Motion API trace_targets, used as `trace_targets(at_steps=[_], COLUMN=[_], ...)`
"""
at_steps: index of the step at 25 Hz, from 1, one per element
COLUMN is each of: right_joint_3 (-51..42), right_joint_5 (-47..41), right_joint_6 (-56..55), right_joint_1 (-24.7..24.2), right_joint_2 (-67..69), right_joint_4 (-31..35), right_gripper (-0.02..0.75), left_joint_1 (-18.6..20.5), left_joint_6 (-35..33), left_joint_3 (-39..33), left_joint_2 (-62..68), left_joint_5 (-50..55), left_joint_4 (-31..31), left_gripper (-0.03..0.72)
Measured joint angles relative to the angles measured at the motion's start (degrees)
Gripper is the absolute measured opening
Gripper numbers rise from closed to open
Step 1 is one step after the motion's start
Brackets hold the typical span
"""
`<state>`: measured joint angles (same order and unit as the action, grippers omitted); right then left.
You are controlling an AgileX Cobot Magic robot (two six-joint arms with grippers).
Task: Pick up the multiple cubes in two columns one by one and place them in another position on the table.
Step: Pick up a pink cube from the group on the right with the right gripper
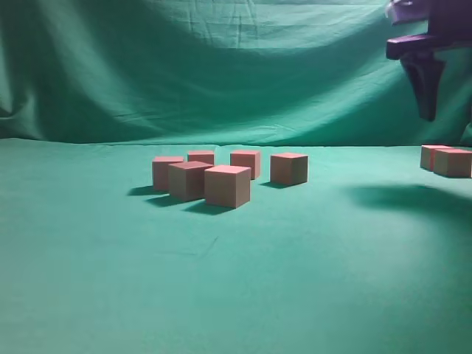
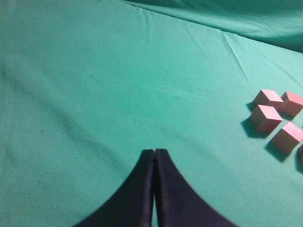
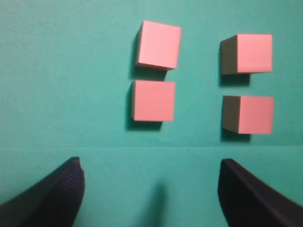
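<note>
Several pinkish-red cubes [image 1: 227,184] stand in a loose cluster at the middle of the green table [image 1: 110,251]; some of them show at the right edge of the left wrist view [image 2: 265,117]. More cubes [image 1: 451,161] sit at the far right edge. The right wrist view looks straight down on cubes [image 3: 153,100] set in two columns. My right gripper [image 3: 150,177] is open and empty, held high above those cubes; it also shows at the top right of the exterior view [image 1: 426,81]. My left gripper [image 2: 155,152] is shut and empty, over bare cloth left of the cluster.
A draped, wrinkled green cloth backdrop [image 1: 221,66] rises behind the table. Bare green cloth lies in front of the cluster and between the cluster and the right-hand cubes.
</note>
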<state>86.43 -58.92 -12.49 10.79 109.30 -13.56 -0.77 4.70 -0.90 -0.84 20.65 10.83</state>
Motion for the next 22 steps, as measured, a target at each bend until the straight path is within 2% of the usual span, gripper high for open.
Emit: trace_targets(at_steps=[4,8,18,19,22], right_joint_3=[6.34,8.81,9.14,9.14,9.14], right_joint_5=[-3.71,-4.46,-1.28,-1.0,-0.47], right_joint_6=[3.03,6.96,8.73,8.73,8.82], right_joint_1=[-3.16,-6.62,-7.09,-7.09,-7.09], right_joint_2=[5.72,8.82,13.0,13.12,13.39], right_joint_4=[6.23,12.2,13.15,13.15,12.92], right_gripper=[0.582,0.582,0.582,0.529,0.438], left_joint_1=[0.0,0.0,0.0,0.0,0.0], left_joint_6=[0.0,0.0,0.0,0.0,0.0], left_joint_3=[0.0,0.0,0.0,0.0,0.0], left_joint_2=[0.0,0.0,0.0,0.0,0.0], left_joint_5=[0.0,0.0,0.0,0.0,0.0], left_joint_4=[0.0,0.0,0.0,0.0,0.0], left_gripper=[0.0,0.0,0.0,0.0,0.0])
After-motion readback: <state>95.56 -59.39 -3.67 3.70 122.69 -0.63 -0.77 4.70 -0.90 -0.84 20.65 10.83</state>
